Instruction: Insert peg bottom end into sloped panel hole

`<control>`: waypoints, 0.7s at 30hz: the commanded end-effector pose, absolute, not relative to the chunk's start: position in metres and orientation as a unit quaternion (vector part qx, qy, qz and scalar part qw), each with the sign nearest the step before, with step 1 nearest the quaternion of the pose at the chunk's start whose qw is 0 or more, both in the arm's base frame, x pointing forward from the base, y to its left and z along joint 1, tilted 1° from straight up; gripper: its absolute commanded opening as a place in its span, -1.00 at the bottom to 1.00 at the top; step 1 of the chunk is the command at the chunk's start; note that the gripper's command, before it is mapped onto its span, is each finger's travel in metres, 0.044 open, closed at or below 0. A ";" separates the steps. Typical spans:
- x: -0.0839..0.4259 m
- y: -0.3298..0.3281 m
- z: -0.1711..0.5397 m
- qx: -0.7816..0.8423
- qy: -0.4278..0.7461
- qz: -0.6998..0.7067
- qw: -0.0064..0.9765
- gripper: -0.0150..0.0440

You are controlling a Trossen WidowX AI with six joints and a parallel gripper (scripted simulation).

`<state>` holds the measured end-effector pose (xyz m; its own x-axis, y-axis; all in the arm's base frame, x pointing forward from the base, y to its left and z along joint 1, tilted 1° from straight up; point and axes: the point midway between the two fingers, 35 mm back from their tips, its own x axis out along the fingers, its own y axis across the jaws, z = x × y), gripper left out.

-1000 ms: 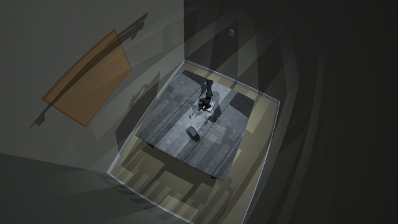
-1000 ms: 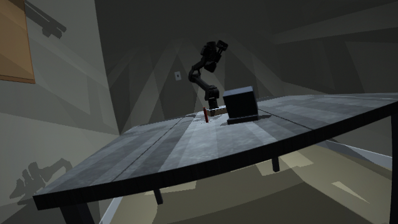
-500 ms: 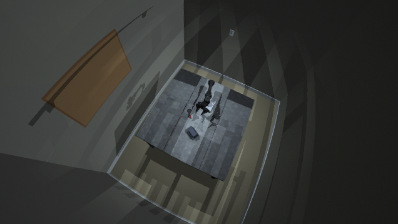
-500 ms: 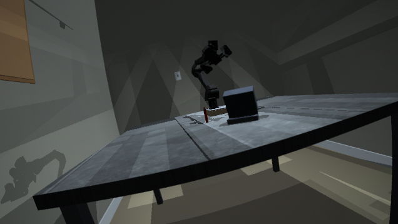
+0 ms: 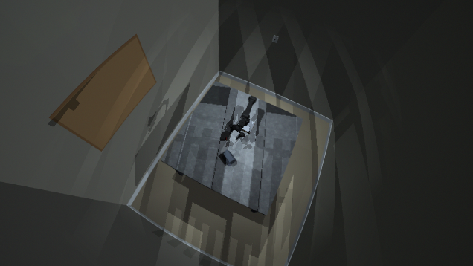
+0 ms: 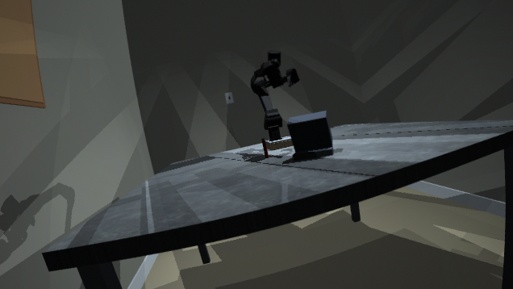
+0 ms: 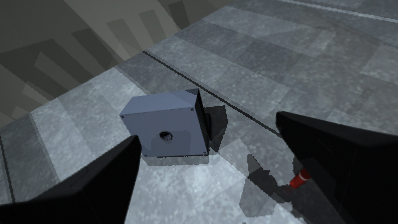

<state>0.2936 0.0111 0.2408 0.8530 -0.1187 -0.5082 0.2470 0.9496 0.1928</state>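
Note:
A thin red peg (image 5: 226,139) (image 6: 265,148) stands upright on the table. In the wrist view, the peg (image 7: 299,179) shows a pale band and is partly hidden behind the right finger. The blue-grey sloped panel (image 5: 230,157) (image 6: 310,135) (image 7: 175,121) stands on the table, its face toward the arm. Its round-looking dark hole (image 7: 166,135) shows in the wrist view; the inside is too dark to judge. My gripper (image 6: 293,77) (image 7: 208,129) is open and empty, high above the table and well away from the peg. The peg's cross-section is too small to tell.
The table (image 5: 242,182) (image 6: 226,186) (image 7: 320,65) bears the arm, the peg and the panel. A light slab (image 6: 280,144) lies at the arm's base, close beside the peg in the exterior view. Dark shadows fall around the peg and the panel.

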 end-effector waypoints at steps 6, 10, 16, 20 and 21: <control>0.304 -0.007 0.216 0.050 0.328 -0.099 0.938 1.00; 0.307 -0.014 0.205 0.022 0.361 -0.096 0.927 1.00; 0.309 -0.024 0.190 -0.017 0.412 -0.084 0.907 1.00; 0.309 -0.031 0.181 -0.040 0.445 -0.074 0.891 1.00; 0.309 -0.033 0.178 -0.046 0.454 -0.071 0.887 1.00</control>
<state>0.3084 -0.0274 0.1871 0.6247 -0.1700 -0.7622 0.1233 0.9852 -0.1187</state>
